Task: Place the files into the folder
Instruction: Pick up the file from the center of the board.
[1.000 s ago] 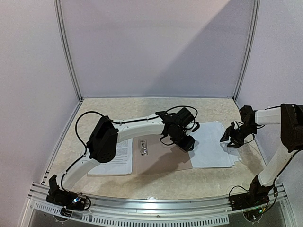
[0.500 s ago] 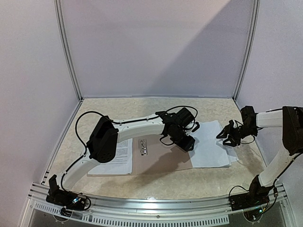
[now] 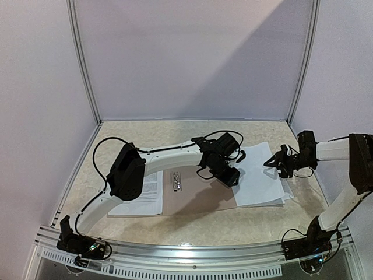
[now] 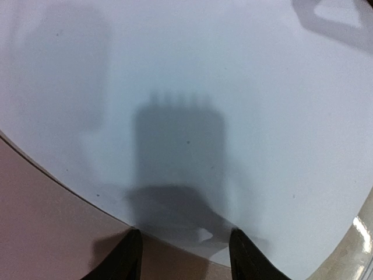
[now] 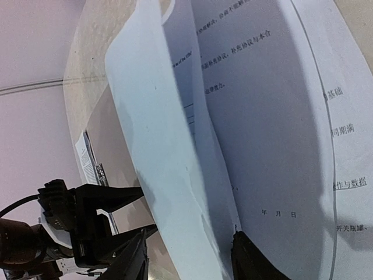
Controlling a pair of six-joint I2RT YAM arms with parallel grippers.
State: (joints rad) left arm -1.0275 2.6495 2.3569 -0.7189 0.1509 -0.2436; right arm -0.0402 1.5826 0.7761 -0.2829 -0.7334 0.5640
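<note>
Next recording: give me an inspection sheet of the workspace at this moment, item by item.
Surface: beige speckled table, no damage seen.
Job's things: brown folder lies open with a metal clip inside. A printed sheet lies on its left side. The white stack overlaps its right edge, top sheet curled up.
Clutter: nothing seen.
Grippers: left gripper open, low over the stack's edge. Right gripper open, the lifted sheet between its fingers.
Cables: black cables loop off the arms.
Surroundings: pale walls, metal frame posts.
</note>
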